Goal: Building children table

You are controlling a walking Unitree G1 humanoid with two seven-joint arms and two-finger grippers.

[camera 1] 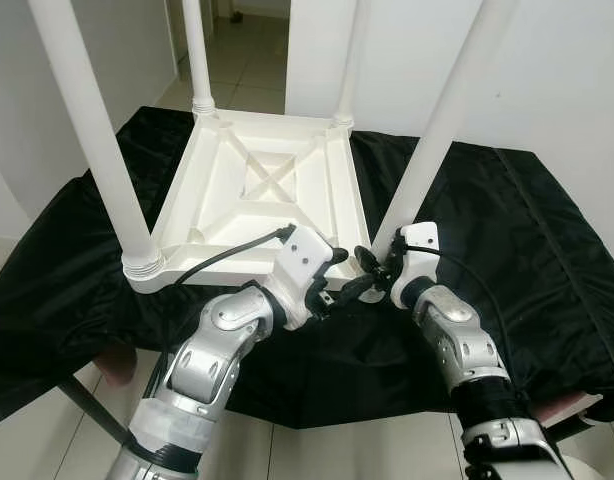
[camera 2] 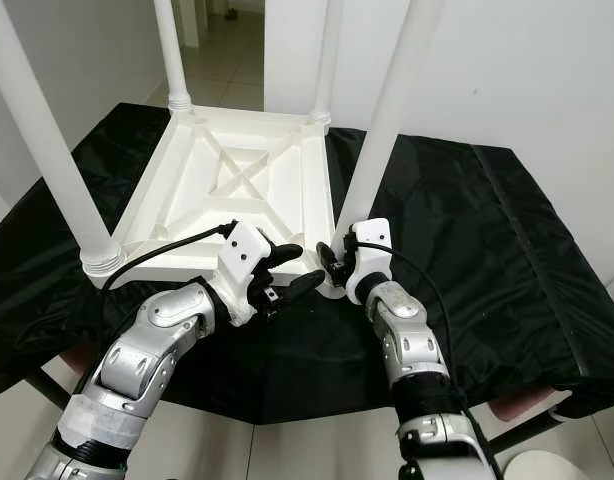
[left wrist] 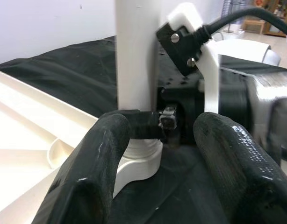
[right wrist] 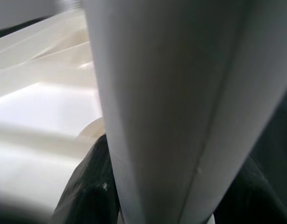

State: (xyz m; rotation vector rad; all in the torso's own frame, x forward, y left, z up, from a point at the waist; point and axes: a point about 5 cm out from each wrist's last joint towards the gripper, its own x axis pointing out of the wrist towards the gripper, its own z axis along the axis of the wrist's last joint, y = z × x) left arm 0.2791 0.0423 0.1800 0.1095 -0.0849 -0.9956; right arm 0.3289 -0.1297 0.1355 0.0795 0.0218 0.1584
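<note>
Tabletop [camera 1: 257, 190] lies upside down on black cloth [camera 1: 507, 250], four white legs up. Right gripper [camera 1: 372, 262] clamps the near-right leg [camera 1: 427, 150] at its base; left gripper [left wrist: 157, 140], fingers spread and empty, hovers beside. Right wrist view: the leg between fingers. Plastic looks light, stiff, slippery; grip low.

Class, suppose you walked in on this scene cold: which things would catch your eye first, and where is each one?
First, the white children's table lying upside down in the middle of a black cloth, its four legs pointing up. Next, both grippers meeting at the near right leg: the right gripper is clamped around that leg's base, while the left gripper is open just beside it.
</note>
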